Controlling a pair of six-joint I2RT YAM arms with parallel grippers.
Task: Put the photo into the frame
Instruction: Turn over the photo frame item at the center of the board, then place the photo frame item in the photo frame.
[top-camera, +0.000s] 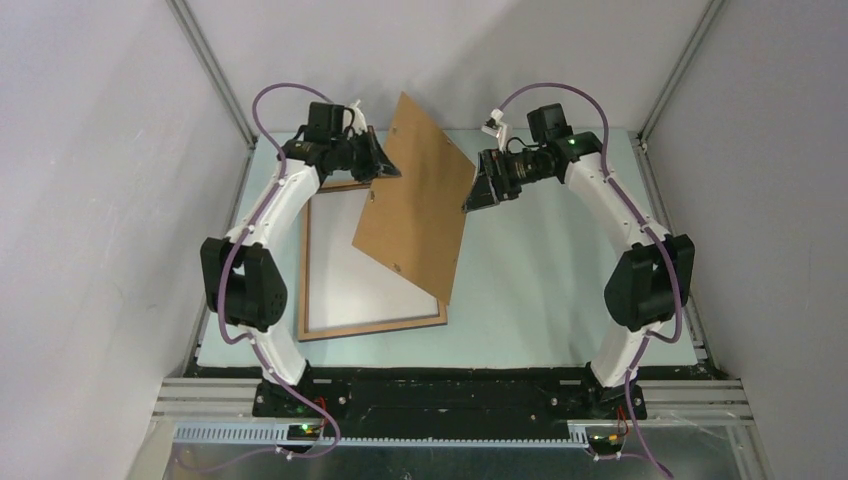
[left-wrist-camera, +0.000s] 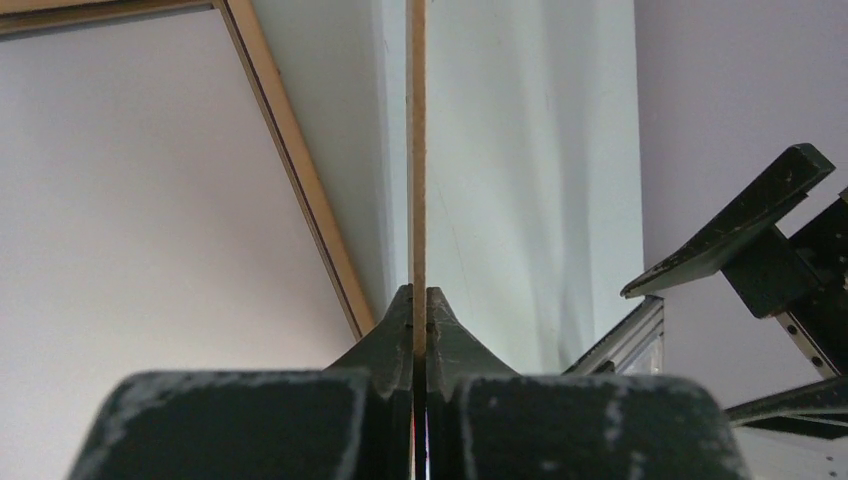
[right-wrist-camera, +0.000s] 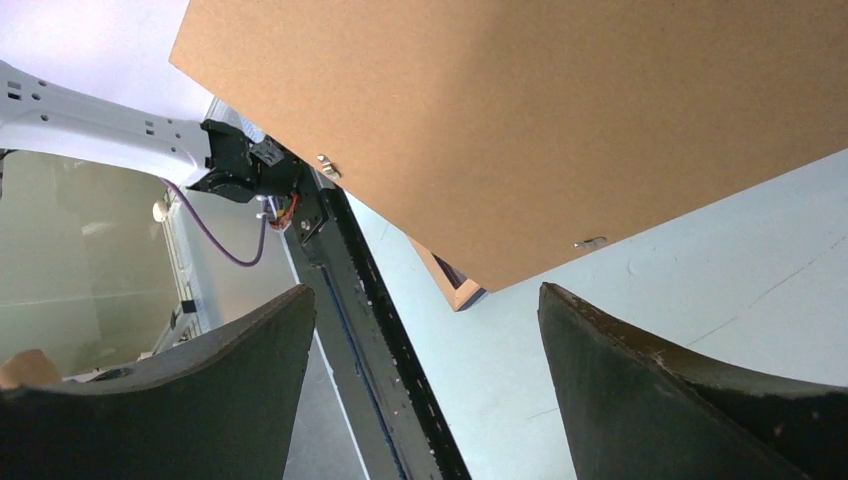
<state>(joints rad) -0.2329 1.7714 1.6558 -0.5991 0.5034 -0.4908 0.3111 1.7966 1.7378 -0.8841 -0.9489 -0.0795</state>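
Observation:
The frame (top-camera: 370, 327), light wood side up, lies flat on the left of the table; one rail (left-wrist-camera: 300, 170) and a corner (right-wrist-camera: 460, 292) show in the wrist views. The photo (top-camera: 350, 280) lies inside it, plain white back up (left-wrist-camera: 130, 200). A brown backing board (top-camera: 415, 190) hangs tilted above the frame's right side. My left gripper (top-camera: 387, 168) is shut on the board's left edge, seen edge-on (left-wrist-camera: 417, 150) between the pads of that gripper (left-wrist-camera: 420, 310). My right gripper (top-camera: 475, 187) stands open by the board's right edge, touching nothing; the board (right-wrist-camera: 520, 110) hangs beyond its fingertips (right-wrist-camera: 427, 310).
The pale green table mat (top-camera: 560, 290) stretches to the right of the frame. Aluminium rails (top-camera: 660, 170) and grey walls close in the table's sides and back. Small metal clips (right-wrist-camera: 590, 242) sit on the board's face.

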